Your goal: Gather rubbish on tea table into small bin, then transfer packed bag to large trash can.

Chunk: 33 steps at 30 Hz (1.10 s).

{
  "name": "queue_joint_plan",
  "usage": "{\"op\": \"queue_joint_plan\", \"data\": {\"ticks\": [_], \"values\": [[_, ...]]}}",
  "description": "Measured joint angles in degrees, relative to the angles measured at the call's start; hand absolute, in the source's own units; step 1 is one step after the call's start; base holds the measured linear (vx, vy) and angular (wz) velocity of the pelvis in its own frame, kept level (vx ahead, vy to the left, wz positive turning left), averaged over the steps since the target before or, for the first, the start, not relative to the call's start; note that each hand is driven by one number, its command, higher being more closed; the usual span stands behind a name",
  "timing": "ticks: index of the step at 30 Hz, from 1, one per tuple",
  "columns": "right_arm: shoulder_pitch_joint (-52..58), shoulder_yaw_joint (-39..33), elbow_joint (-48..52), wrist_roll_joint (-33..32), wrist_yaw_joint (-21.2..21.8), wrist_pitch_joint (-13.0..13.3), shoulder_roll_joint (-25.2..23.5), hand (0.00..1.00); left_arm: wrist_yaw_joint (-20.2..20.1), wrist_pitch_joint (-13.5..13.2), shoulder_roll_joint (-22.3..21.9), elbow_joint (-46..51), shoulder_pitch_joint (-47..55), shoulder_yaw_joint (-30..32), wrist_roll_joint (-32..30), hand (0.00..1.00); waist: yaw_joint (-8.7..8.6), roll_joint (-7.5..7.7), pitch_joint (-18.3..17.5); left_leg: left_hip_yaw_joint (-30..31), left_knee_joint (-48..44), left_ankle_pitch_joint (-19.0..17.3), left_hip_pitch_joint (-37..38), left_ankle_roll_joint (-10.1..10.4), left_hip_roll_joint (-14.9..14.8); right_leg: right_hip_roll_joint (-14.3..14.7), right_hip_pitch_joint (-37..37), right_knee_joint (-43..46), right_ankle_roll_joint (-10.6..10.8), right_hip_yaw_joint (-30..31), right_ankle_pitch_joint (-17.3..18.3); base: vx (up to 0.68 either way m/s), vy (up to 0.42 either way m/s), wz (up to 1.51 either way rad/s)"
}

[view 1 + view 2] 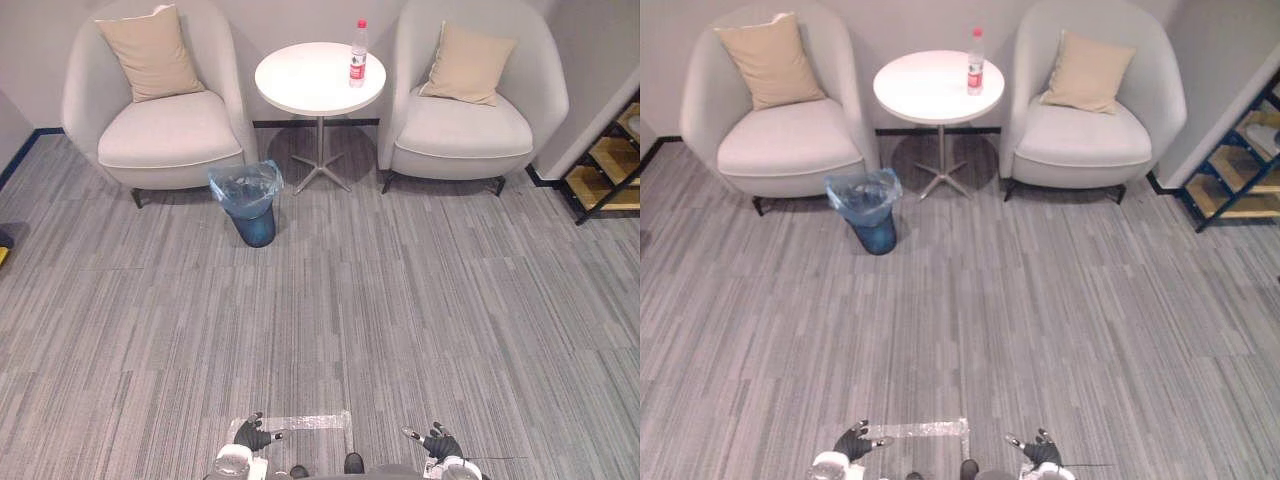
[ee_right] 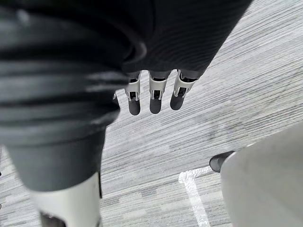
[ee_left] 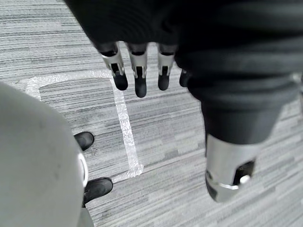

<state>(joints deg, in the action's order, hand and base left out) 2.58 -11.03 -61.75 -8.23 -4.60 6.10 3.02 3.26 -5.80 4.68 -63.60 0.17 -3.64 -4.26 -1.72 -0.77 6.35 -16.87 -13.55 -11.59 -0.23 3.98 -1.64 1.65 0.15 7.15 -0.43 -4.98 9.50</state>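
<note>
Left robot hand point(image 1: 252, 433) and right robot hand point(image 1: 438, 441) hang empty, fingers relaxed; the plastic bottle point(image 1: 358, 54) stands on the worktop point(image 1: 300, 85), not yet in the small bin point(image 1: 250, 210).

shelf point(image 1: 605, 190) partly past right edge

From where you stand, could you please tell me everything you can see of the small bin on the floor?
The small bin is a round, dark blue tub, narrower at the base, standing upright on the grey carpet. A thin, translucent pale blue bag lines it, its crumpled edge folded out over the rim. It sits in front of the left armchair, beside the round white table. Whether it touches the chair, or holds anything, cannot be told.
</note>
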Motion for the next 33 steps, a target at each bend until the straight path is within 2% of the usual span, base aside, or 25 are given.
{"op": "queue_joint_plan", "data": {"ticks": [2,3,4,6,9,11,12,13,14,15,16,17,18,19,20,22,23,24,26,27,29,30,31,32,33], "values": [[-0.05,0.01,-0.01,-0.89,-0.03,0.02,0.19,0.00,-0.01,0.00,0.16,0.91,-0.08,0.45,0.29,0.00,0.30,-0.09,0.57,-0.10,-9.14,-1.07,-3.79,0.40,-1.33,-0.23,0.32,0.84,-0.70,-0.25,0.56,0.03,-0.077,0.09],[-0.15,-0.03,0.14,-1.21,-0.12,0.11,0.64,0.00,-0.03,-0.02,0.16,1.72,-0.22,0.80,1.01,0.00,0.63,-0.56,1.68,-0.28,-20.06,-0.92,-8.37,0.44,-3.05,-0.42,1.91,0.81,-1.48,0.37,1.03,0.08,-0.048,-0.07],[-0.35,-0.02,0.11,-1.75,-0.33,0.11,1.07,0.00,0.04,-0.11,-0.07,2.31,-0.26,1.65,1.32,0.00,0.85,-0.54,2.71,-0.26,-24.84,-2.43,-10.44,0.37,-3.93,-0.51,2.94,0.99,-3.29,1.17,2.17,0.09,-0.022,-0.12],[-0.44,-0.43,0.11,-2.03,-0.75,0.13,2.02,0.00,0.17,-0.07,-0.81,2.31,-0.60,2.13,2.38,0.00,0.85,-2.06,3.50,0.46,-26.25,-4.81,-12.69,0.78,-5.10,-0.80,4.25,1.01,-3.55,1.95,2.65,0.08,0.066,-0.23],[-0.57,-1.36,0.25,-2.09,-1.12,0.12,1.95,0.00,0.31,-0.16,-0.88,3.18,-0.58,2.10,3.66,0.00,1.05,-2.16,3.73,1.79,-17.94,-4.02,-15.89,0.16,-3.39,-3.19,5.71,0.36,-2.75,3.44,4.06,0.11,0.125,-0.19],[-0.55,-1.62,0.22,-2.80,-1.15,0.14,1.98,0.00,0.33,-0.50,-1.00,3.41,-0.49,2.02,4.39,0.00,1.31,-2.31,3.70,4.50,-6.76,0.47,-16.31,0.76,-0.80,-4.75,5.97,-0.04,-1.52,4.62,5.84,0.16,0.188,-0.30],[-0.67,-1.44,0.14,-3.01,-1.14,0.14,2.06,0.00,0.30,-1.02,-1.19,3.39,-0.47,2.17,4.65,0.00,1.66,-2.71,3.68,6.47,-2.03,5.38,-16.26,0.45,-0.41,-4.88,6.04,-0.48,-0.48,6.17,6.64,0.21,0.258,-0.57],[-0.78,-1.00,0.03,-2.96,-1.14,0.13,2.04,0.00,0.30,-1.25,-1.00,3.41,-0.13,2.24,4.79,0.00,2.14,-2.09,3.61,6.45,-2.62,7.19,-16.26,-1.84,0.50,-5.68,6.01,-0.46,0.45,7.54,7.45,0.25,0.279,-0.56],[-0.86,-1.02,-0.11,-2.95,-1.10,0.13,1.46,0.00,0.29,-1.29,-0.85,3.46,-0.15,2.26,4.80,0.00,2.09,-1.61,3.28,6.02,-4.00,5.35,-16.73,-2.89,1.40,-6.79,6.08,-0.39,0.99,7.93,8.08,0.40,0.312,-0.42],[-0.53,-1.20,-0.31,-2.92,-1.01,0.12,0.80,0.00,0.20,-1.29,-0.32,3.40,-0.43,2.51,4.84,0.00,1.80,-0.40,3.23,4.84,-5.95,2.79,-17.28,-3.63,2.12,-7.73,5.56,2.15,2.20,8.27,8.44,0.28,0.192,-0.24],[-0.53,-1.24,-0.32,-2.89,-1.01,0.10,0.71,0.00,0.21,-1.21,-0.30,3.42,-0.67,2.53,4.86,0.00,1.82,-0.14,3.27,4.43,-6.09,2.15,-17.11,-3.88,2.27,-8.01,4.57,4.26,2.52,8.62,8.63,0.45,0.251,-0.38],[-0.54,-1.86,-0.27,-2.70,-0.98,0.08,0.45,0.00,0.23,-1.02,-0.19,3.25,-0.92,2.53,4.94,0.00,2.17,0.05,3.39,2.89,-5.25,1.22,-15.39,-4.25,2.33,-8.31,0.85,12.53,3.47,8.99,8.38,0.39,0.191,-0.58],[-0.71,-2.29,-0.04,-2.63,-0.97,0.09,0.28,0.00,0.21,-0.95,0.01,3.21,-0.63,2.49,5.11,0.00,2.50,0.28,3.51,1.45,-3.83,0.87,-12.38,-5.29,2.48,-8.74,-3.39,22.87,6.46,8.88,7.31,0.45,0.221,-0.59],[-0.80,-2.26,0.04,-2.55,-0.94,0.10,0.28,0.00,0.21,-0.88,0.07,3.18,-0.48,2.43,5.14,0.00,2.55,0.37,3.53,0.91,-3.23,0.81,-11.07,-5.65,2.56,-8.96,-4.83,27.01,7.62,8.86,7.16,0.37,0.155,-0.60],[-1.05,-2.24,0.51,-2.35,-0.78,0.18,0.28,0.00,0.21,-0.53,0.23,2.79,-0.27,1.88,5.15,0.00,2.36,0.51,3.54,0.01,-1.47,0.25,-6.74,-6.16,2.98,-9.25,-8.46,37.37,8.59,7.74,7.41,0.39,0.127,-0.34],[-1.70,-1.88,1.25,-1.63,-0.47,0.23,0.30,0.00,0.14,-0.35,0.29,2.12,-0.58,0.39,5.15,0.00,1.80,0.23,3.59,0.01,1.67,0.19,-1.77,-6.08,3.29,-10.71,-11.62,42.94,6.40,1.31,8.91,0.40,0.090,-0.14],[-2.26,-1.63,1.39,-0.91,-0.34,0.28,0.32,0.00,0.05,-0.21,0.17,2.13,-0.83,0.12,5.17,0.00,1.53,0.01,3.61,0.00,3.50,0.21,0.89,-6.04,2.81,-11.09,-13.48,41.99,4.16,-3.47,10.26,0.39,0.013,-0.01],[-2.63,-1.62,1.40,-0.65,-0.28,0.31,0.44,0.00,0.01,-0.11,0.13,2.11,-1.17,-0.03,5.49,0.00,1.54,-0.47,3.93,0.12,4.15,0.18,2.38,-6.00,2.04,-10.70,-15.39,38.97,3.00,-6.81,10.95,0.39,-0.013,-0.01],[-2.79,-1.50,2.08,-0.66,-0.19,0.35,0.68,0.00,-0.05,-0.11,-0.04,2.12,-1.41,-0.12,5.54,0.00,1.34,-0.57,3.97,0.34,4.50,0.18,3.62,-5.98,0.66,-9.45,-17.89,33.48,2.76,-9.45,10.78,0.34,-0.074,0.06],[-2.94,-1.17,2.54,-0.68,-0.02,0.47,1.02,0.00,-0.07,-0.09,-0.04,2.09,-1.70,-0.29,5.54,0.00,0.99,-1.52,4.58,0.80,4.79,0.13,4.94,-5.88,-0.69,-7.93,-19.71,26.86,1.74,-10.58,8.81,0.47,-0.157,0.16],[-2.81,-0.35,3.02,-0.64,0.00,0.58,1.48,0.00,-0.10,-0.09,0.13,1.99,-1.23,-0.51,5.52,0.00,0.50,-1.24,4.52,1.97,5.09,-0.27,6.99,-3.84,-1.64,-5.89,-19.80,14.80,1.53,-10.25,1.16,0.42,-0.166,0.26],[-1.56,0.18,2.77,-0.54,0.03,0.55,1.40,0.00,-0.18,-0.11,0.81,1.84,-0.77,-0.79,5.50,0.00,0.48,0.73,3.84,3.47,5.46,-1.50,8.76,-1.26,-0.48,-6.38,-19.00,7.01,-0.84,-8.32,-9.88,0.47,-0.209,0.28],[-2.03,-0.13,2.29,-0.61,-0.01,0.58,2.31,0.00,-0.07,-0.06,-0.50,0.70,-1.15,-0.04,5.47,0.00,0.62,-1.26,3.74,4.82,5.40,-3.43,10.49,1.34,-2.47,-5.31,-19.61,10.32,-2.65,-9.12,-11.25,0.54,-0.238,0.28],[-2.14,-0.09,2.32,-0.59,-0.06,0.50,2.75,0.00,-0.13,-0.09,-0.88,0.57,-1.18,0.13,5.40,0.00,0.57,-2.02,3.37,5.19,5.08,-3.29,10.28,1.59,-3.27,-4.75,-19.64,10.55,-2.99,-9.39,-10.54,0.43,-0.207,0.19],[-2.10,-0.07,2.24,-0.53,0.02,0.58,3.50,0.00,-0.20,-0.19,-1.56,0.69,-1.49,0.30,5.31,0.00,0.47,-2.38,3.22,5.87,3.01,-2.76,9.53,2.50,-3.97,-4.37,-19.24,10.67,-2.95,-9.93,-7.57,0.39,-0.227,0.29]]}}
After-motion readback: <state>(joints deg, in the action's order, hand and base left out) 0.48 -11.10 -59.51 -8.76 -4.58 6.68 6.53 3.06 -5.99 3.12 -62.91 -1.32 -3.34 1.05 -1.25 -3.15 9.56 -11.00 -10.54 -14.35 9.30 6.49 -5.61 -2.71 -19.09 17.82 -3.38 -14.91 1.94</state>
